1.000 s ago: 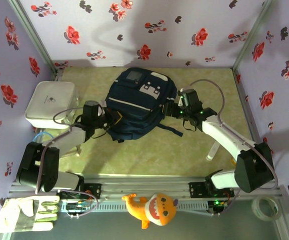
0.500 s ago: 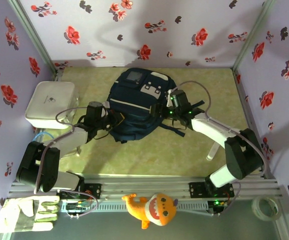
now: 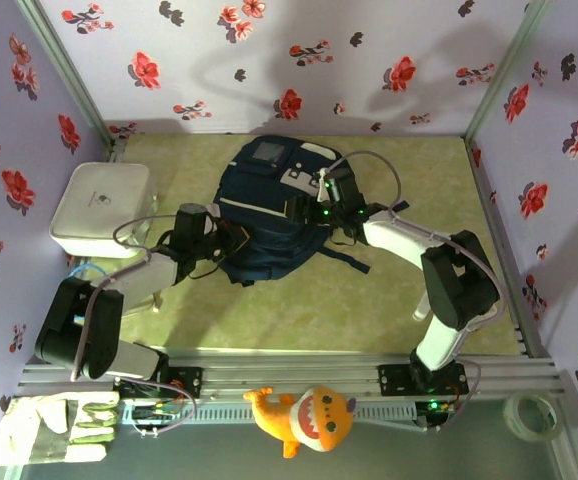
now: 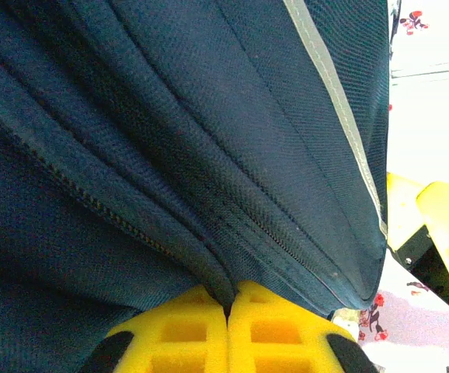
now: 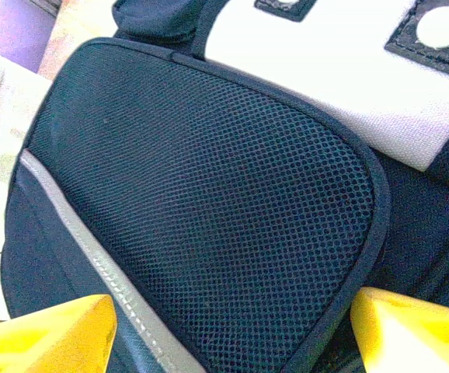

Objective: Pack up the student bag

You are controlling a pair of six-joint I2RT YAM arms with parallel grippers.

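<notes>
one navy student bag (image 3: pixel 274 205) lies flat at the middle of the green bench (image 3: pixel 389 300); the left fingers (image 4: pixel 186 338) are clenched on a fold of its fabric by the zipper line (image 4: pixel 131 225), and the right fingers (image 5: pixel 50 334) are spread wide either side of the mesh pocket (image 5: pixel 209 202). to open it well, i judge the left pinch should hold the fabric taut while the right fingers seek the zipper pull, not the mesh, and draw along the track without dragging the bag.
</notes>
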